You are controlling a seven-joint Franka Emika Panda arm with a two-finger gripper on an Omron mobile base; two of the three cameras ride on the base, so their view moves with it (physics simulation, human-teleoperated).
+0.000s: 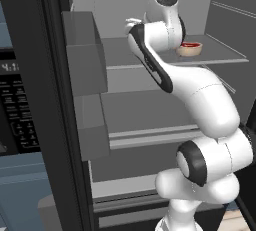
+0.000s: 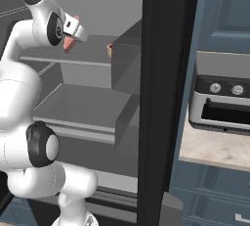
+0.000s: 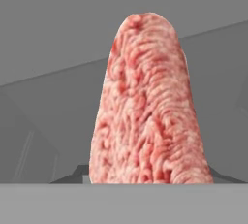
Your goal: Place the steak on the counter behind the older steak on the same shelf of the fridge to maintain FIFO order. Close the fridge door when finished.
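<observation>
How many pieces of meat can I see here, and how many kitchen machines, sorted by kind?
Bare pink steak: 1
Dark red older steak in a tan dish: 1
Black fridge: 1
Microwave: 1
Toaster oven: 1
Total: 5
</observation>
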